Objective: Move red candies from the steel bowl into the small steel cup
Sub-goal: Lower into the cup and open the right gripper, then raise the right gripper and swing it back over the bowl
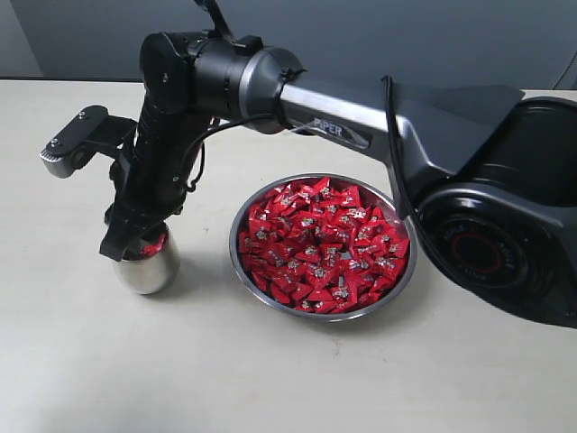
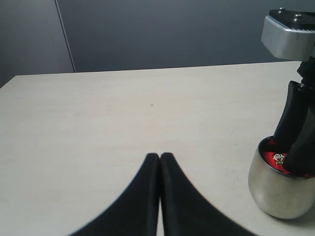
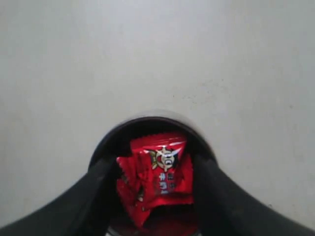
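My right gripper (image 3: 153,164) jaws spread inside small steel cup (image 1: 150,271), red candies (image 3: 156,183) loose between. Risk: I snag rim on lift, cup tips. Left gripper (image 2: 159,158) pressed closed.

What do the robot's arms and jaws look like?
The right arm is black with a silver-grey tube marked PIPER, a black cable alongside and a silver wrist block. The left gripper and right gripper have smooth, tapered black jaws.
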Motion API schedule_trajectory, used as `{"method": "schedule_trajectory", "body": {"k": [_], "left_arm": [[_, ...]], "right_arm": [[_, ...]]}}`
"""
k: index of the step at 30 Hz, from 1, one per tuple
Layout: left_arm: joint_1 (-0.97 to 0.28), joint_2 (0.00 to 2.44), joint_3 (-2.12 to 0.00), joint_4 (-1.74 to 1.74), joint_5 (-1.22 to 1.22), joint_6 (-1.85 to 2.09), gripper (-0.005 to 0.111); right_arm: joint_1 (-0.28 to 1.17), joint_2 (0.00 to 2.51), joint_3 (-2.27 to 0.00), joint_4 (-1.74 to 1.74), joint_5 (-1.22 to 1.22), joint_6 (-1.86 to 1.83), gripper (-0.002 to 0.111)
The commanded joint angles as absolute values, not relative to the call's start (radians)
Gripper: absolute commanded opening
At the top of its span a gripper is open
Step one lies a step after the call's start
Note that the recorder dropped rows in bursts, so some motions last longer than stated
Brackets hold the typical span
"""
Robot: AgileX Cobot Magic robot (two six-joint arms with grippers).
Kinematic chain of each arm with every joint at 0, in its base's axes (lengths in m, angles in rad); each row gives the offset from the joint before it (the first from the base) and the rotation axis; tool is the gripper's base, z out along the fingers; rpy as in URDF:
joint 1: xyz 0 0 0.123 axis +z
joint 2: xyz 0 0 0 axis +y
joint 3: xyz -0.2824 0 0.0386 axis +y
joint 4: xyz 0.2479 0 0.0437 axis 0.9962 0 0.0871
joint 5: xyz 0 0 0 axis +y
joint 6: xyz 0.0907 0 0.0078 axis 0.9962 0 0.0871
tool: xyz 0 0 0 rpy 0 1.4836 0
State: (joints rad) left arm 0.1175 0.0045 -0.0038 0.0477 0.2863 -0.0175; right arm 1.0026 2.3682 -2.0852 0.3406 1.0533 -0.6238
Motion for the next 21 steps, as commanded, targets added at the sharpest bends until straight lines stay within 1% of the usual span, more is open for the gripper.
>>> {"method": "schedule_trajectory", "body": {"k": [1,4,6,8,10,12,16,21], "left_arm": [[0.118,0.0,0.0,0.045,0.284,-0.019,0.0],[0.118,0.0,0.0,0.045,0.284,-0.019,0.0],[0.118,0.0,0.0,0.045,0.284,-0.019,0.0],[0.118,0.0,0.0,0.045,0.284,-0.019,0.0],[0.118,0.0,0.0,0.045,0.284,-0.019,0.0],[0.118,0.0,0.0,0.045,0.284,-0.019,0.0],[0.118,0.0,0.0,0.045,0.284,-0.019,0.0],[0.118,0.0,0.0,0.045,0.284,-0.019,0.0]], "right_arm": [[1.003,2.357,-2.09,0.336,1.058,-0.624,0.048],[1.001,2.322,-2.09,0.313,1.04,-0.618,0.046],[1.001,2.295,-2.09,0.267,1.027,-0.591,0.039],[1.001,2.273,-2.09,0.24,1.02,-0.571,0.031],[1.001,2.251,-2.09,0.237,1.02,-0.571,0.016],[1.001,2.232,-2.09,0.232,1.012,-0.571,-0.001],[0.994,2.203,-2.09,0.208,0.963,-0.524,0.0],[0.956,2.185,-2.09,0.028,0.877,-0.185,0.0]]}}
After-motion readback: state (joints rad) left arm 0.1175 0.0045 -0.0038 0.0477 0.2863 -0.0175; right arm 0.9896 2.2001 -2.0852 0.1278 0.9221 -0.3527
